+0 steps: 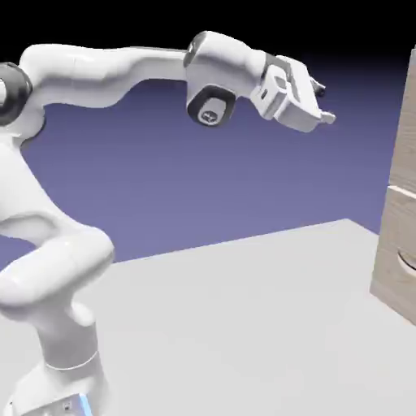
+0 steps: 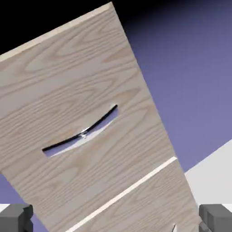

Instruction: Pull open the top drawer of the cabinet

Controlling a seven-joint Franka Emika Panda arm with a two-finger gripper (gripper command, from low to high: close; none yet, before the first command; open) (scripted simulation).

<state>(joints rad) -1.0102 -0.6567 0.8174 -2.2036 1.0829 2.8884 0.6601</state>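
Observation:
The cabinet [image 1: 400, 236] of pale wood grain stands at the exterior view's right edge, partly cut off. Its top drawer [image 1: 406, 122] is the upper panel. In the hand view the top drawer [image 2: 77, 86] fills the left and middle, tilted, with its thin dark-and-silvery handle [image 2: 81, 134] across the front. The drawer front sits flush with the cabinet. My gripper [image 1: 323, 104] hangs high in the air, well to the left of the cabinet and apart from it. It is open, with both grey fingertips [image 2: 16, 218] wide apart and nothing between them.
A lower drawer front [image 2: 149, 199] lies under the top one, and its curved handle [image 1: 404, 262] shows at the exterior view's right edge. The grey table [image 1: 244, 325] spreads below the arm. My white arm's base [image 1: 57, 357] rises at the lower left.

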